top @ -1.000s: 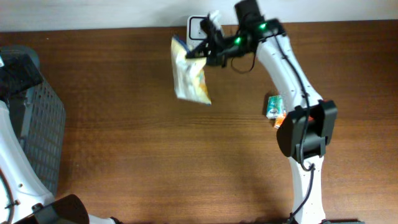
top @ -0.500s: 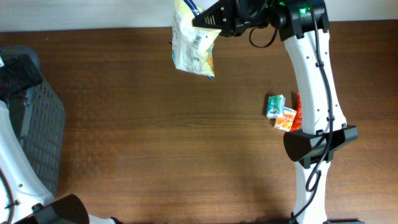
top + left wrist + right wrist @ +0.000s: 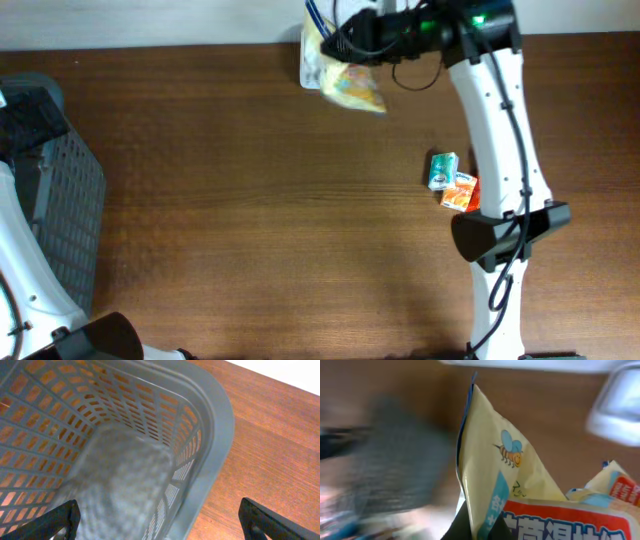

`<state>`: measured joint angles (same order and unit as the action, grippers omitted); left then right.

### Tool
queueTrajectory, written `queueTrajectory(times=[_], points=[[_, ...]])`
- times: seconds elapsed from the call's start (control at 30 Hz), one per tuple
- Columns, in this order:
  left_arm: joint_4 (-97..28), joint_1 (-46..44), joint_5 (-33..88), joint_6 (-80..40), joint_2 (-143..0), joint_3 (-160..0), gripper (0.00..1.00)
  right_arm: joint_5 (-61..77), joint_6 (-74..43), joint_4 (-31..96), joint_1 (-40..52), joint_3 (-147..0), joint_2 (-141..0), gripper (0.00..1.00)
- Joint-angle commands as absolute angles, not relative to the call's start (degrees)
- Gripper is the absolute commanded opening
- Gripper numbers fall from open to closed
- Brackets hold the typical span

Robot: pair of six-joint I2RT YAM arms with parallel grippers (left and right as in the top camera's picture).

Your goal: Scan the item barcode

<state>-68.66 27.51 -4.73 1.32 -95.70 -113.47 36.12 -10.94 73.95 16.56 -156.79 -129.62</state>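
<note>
The item is a yellow snack bag (image 3: 352,87) with a bee picture, a red band and blue print (image 3: 520,480). It hangs in the air at the table's far edge, blurred in the overhead view but sharp in the right wrist view. My right gripper (image 3: 345,35) is shut on the bag's upper edge, and its dark fingers (image 3: 465,522) pinch that edge at the bottom of the right wrist view. No barcode shows on the bag. A white device (image 3: 311,58) sits just behind the bag, partly covered by it. My left gripper (image 3: 160,527) stands wide open over the grey basket (image 3: 215,435), holding nothing.
The grey slatted basket (image 3: 70,200) stands at the left table edge under the left arm. A small green box (image 3: 441,170) and an orange packet (image 3: 461,192) lie beside the right arm's white links. A blurred white shape (image 3: 615,405) is at the upper right of the right wrist view.
The right arm lifted the bag toward the far edge, then carried it right and turned it, so it now looks smaller and flatter. The left arm has not moved.
</note>
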Motion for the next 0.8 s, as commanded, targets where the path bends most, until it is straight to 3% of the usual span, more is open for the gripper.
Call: queueTrajectory(times=[0.0,0.1,0.23,0.77], points=[[-68.7,27.7,-4.8,2.2,-95.5,-113.5,0.99,-4.7,-3.0,71.1,23.1,-157.8,-128.2,0.04],[-68.7,27.7,-4.8,2.2,-95.5,-113.5,0.99,-18.4,5.2,65.2,26.7,-157.7,-129.0,0.04],[-68.7,27.7,-4.8,2.2,-95.5,-113.4,0.99,-24.3,13.8,57.2,29.1,-157.5,-133.0,0.04],[-68.7,27.7,-4.8,2.2,-95.5,-113.5,0.99,-33.4,28.8,23.5,29.2,-157.4,-156.7,0.04]])
